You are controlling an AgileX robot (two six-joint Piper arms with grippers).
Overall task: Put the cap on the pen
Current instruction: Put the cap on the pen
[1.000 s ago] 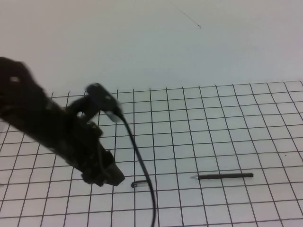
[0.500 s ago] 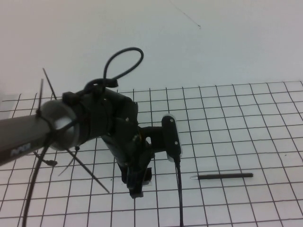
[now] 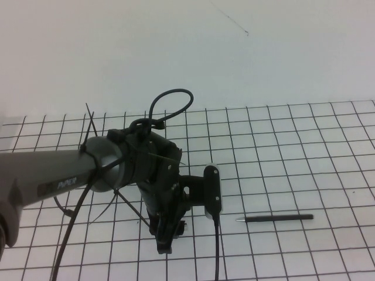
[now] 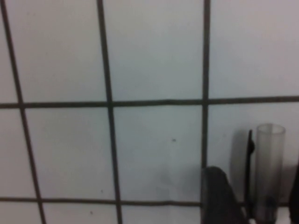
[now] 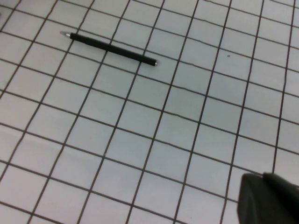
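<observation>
High view: left gripper (image 3: pixel 166 237) hovering over table (image 3: pixel 281 146), fingers straddling cap (image 4: pixel 268 172); right gripper (image 5: pixel 268 200) state unclear. Pen (image 3: pixel 275 218) thin, light, rolling easily; gripping mid-barrel advised.

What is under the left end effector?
The pen cap lies on the grid mat beneath the left end effector; from above, that end effector hides it. The right end effector hovers near the pen.

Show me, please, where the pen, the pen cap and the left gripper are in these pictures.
pen (image 3: pixel 278 218): high view, middle of its black barrel.
pen cap (image 4: pixel 268 172): left wrist view, its translucent tube.
left gripper (image 3: pixel 167 234): high view, at its tips, lowered over the grid mat.
</observation>
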